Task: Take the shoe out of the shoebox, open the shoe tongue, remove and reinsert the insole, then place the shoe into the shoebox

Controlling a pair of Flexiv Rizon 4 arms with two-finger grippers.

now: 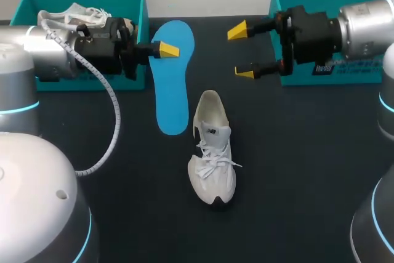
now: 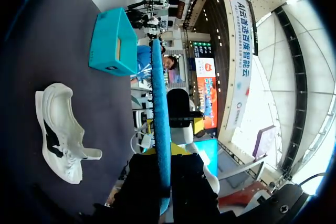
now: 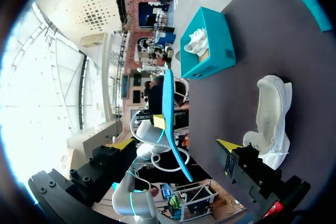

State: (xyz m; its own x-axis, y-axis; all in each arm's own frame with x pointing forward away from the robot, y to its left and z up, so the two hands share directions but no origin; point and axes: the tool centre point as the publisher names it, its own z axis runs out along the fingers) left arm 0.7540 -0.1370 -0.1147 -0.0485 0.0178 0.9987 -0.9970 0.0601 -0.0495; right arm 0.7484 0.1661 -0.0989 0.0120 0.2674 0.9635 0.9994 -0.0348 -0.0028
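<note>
A blue insole (image 1: 172, 84) hangs above the table, and my left gripper (image 1: 165, 49) is shut on its edge near the toe end. In the left wrist view the insole (image 2: 160, 114) shows edge-on, running out from between the fingers of the left gripper (image 2: 164, 153). A white shoe (image 1: 212, 155) lies on the black table just right of the insole, toe toward the front, tongue pulled up. My right gripper (image 1: 242, 52) stands open to the insole's right, not touching it. From the right wrist, the insole (image 3: 170, 124) is ahead of the open right gripper (image 3: 176, 145), with the shoe (image 3: 273, 119) beside it.
A teal shoebox (image 1: 92, 35) at the back left holds a second white shoe (image 1: 80, 12). Another teal box (image 1: 345, 69) stands at the back right, behind my right arm. Black tabletop (image 1: 295, 170) stretches right of the shoe and along the front.
</note>
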